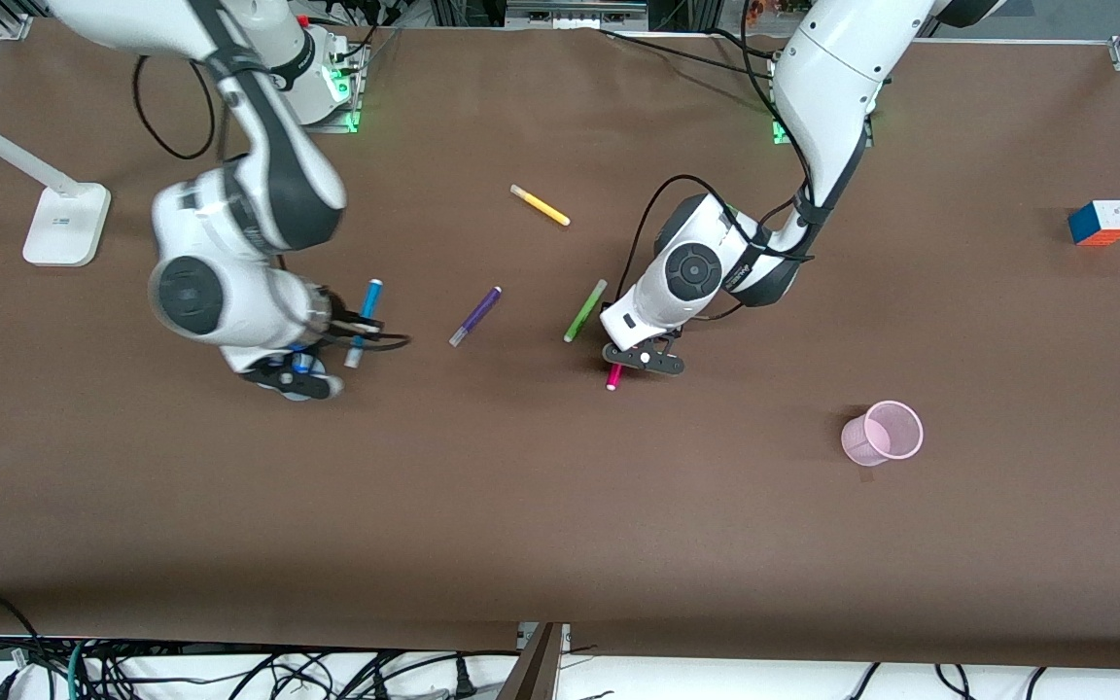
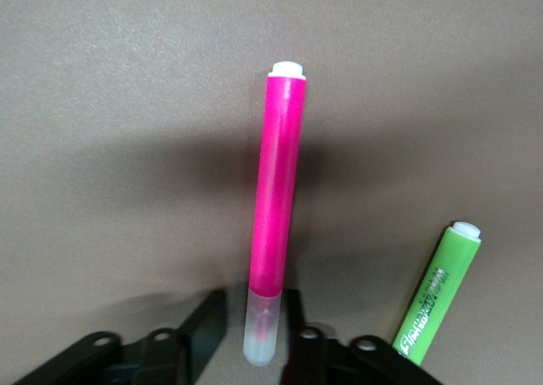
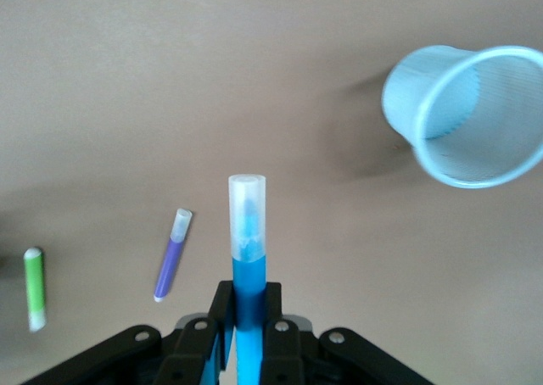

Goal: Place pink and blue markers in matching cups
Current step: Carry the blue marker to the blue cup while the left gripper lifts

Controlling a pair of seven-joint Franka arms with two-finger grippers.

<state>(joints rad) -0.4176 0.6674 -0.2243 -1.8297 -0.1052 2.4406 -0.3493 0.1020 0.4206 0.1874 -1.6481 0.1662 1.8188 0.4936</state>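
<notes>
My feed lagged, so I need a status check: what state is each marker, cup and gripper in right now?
Pink marker: clamped at its pale cap end by the left gripper.
Blue marker: gripped by the right gripper.
Pink cup: empty, tilted.
Blue cup: empty.
Left gripper: jaws shut on the pink marker.
Right gripper: jaws shut on the blue marker.
Purple marker, green marker, yellow marker: lying loose, capped.

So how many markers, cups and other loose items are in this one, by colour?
Markers: 5 - pink, blue, purple, green, yellow
Cups: 2 - pink, blue
Puzzle cube: 1
Desk lamp: 1
Total: 9
</notes>
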